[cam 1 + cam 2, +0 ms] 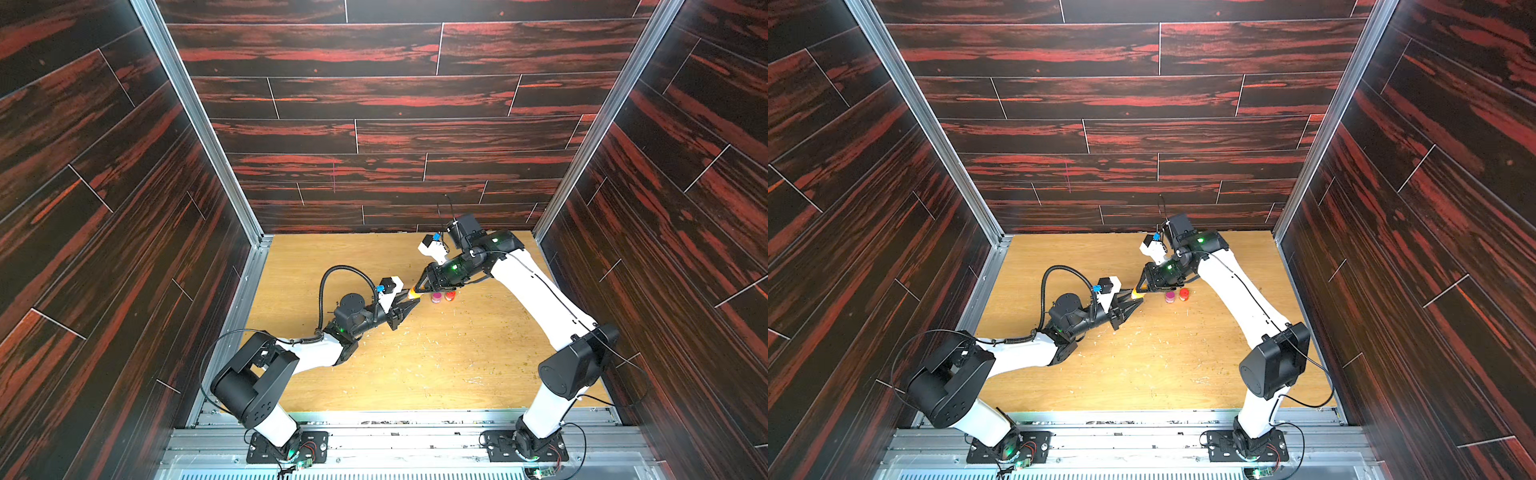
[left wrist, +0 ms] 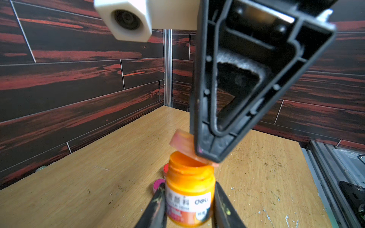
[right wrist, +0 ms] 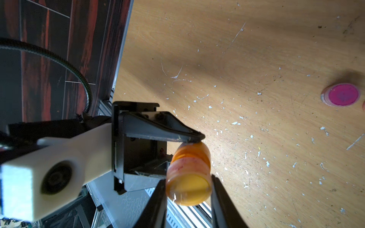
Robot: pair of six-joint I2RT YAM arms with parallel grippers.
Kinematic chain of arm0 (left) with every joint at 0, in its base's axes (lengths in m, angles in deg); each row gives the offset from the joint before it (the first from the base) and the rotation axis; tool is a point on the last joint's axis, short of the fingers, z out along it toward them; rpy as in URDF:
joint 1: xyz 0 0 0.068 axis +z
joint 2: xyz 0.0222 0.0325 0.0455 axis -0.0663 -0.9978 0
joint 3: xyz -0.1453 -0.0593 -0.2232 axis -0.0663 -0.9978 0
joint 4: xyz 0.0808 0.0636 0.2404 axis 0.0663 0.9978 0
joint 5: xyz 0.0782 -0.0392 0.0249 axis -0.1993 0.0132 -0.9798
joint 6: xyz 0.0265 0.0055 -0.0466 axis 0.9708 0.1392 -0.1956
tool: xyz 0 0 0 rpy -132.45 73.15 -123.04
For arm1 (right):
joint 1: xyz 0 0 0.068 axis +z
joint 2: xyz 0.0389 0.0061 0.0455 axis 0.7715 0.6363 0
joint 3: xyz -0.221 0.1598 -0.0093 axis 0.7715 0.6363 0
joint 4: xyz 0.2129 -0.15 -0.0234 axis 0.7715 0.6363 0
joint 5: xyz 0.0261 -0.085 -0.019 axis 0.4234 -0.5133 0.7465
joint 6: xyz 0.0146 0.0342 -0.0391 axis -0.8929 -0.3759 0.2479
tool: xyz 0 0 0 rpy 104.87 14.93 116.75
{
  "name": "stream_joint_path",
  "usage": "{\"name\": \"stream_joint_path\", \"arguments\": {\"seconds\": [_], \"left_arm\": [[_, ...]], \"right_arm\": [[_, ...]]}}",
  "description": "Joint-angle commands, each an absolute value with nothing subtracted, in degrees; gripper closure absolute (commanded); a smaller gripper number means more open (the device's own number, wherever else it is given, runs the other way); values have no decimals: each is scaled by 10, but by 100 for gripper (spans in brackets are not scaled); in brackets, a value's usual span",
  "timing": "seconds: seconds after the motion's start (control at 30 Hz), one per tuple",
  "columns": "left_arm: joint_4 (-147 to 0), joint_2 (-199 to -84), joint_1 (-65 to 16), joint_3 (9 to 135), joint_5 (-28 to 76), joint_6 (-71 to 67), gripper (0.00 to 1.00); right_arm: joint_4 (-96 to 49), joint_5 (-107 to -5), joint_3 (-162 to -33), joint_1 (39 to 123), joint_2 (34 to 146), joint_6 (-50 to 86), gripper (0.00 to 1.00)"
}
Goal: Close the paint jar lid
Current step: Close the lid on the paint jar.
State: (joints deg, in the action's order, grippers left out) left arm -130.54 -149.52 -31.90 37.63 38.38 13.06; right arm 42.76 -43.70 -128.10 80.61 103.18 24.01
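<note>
An orange paint jar point(image 2: 189, 197) with a white label is held off the table, and my left gripper point(image 2: 189, 185) is shut on its body. Its mouth point(image 2: 187, 163) shows open. The translucent lid point(image 2: 182, 143) hangs tilted just over the mouth, its low edge at the rim. My right gripper point(image 3: 188, 179) is shut on the lid point(image 3: 188, 187), with the jar point(image 3: 192, 153) right behind it. In both top views the two grippers meet tip to tip at the jar point(image 1: 414, 294) point(image 1: 1136, 293) over the middle of the table.
A closed pink jar point(image 1: 436, 297) point(image 3: 340, 94) and a red one point(image 1: 449, 296) stand on the wooden table point(image 1: 415, 365) just right of the grippers. Dark panelled walls enclose three sides. A metal rail point(image 1: 395, 436) runs along the front.
</note>
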Motion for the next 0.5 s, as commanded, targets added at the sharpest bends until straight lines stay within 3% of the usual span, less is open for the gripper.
{"name": "stream_joint_path", "arguments": {"seconds": [0.0, 0.47], "left_arm": [[-1312, -1489, -322, 392, 391, 141, 69], [-1253, -1469, -329, 398, 400, 186, 69]], "right_arm": [[447, -415, -1293, 817, 1045, 259, 73], [478, -420, -1337, 822, 1079, 288, 74]]}}
